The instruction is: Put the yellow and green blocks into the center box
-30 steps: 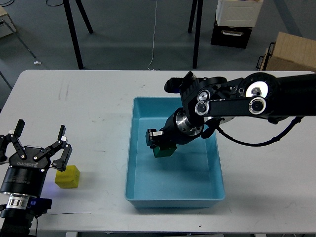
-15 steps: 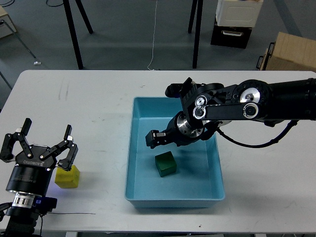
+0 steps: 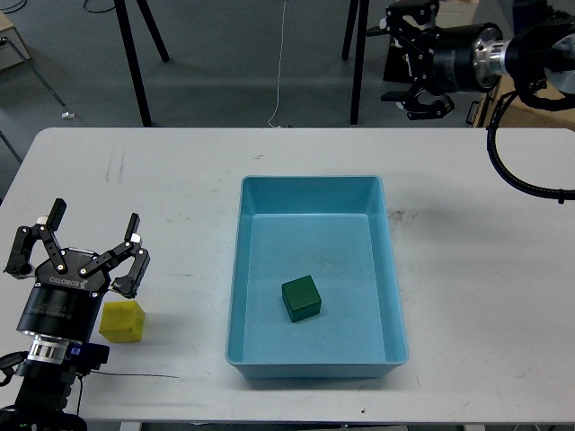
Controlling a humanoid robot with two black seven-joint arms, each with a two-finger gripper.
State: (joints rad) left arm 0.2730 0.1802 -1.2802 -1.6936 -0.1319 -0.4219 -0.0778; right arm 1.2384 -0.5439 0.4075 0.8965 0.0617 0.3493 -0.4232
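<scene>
A green block lies loose on the floor of the blue box in the middle of the white table. A yellow block sits on the table at the front left. My left gripper is open and empty, just behind and above the yellow block. My right gripper is open and empty, raised high at the back right, far from the box.
Black tripod legs stand on the floor behind the table. A cardboard box and a black-and-white case are at the back right. A thin black cable lies at the table's front left edge.
My right gripper let go of the green block in the box, then withdrew up and back to the far right. My left gripper shifted slightly right, nearer the yellow block.
</scene>
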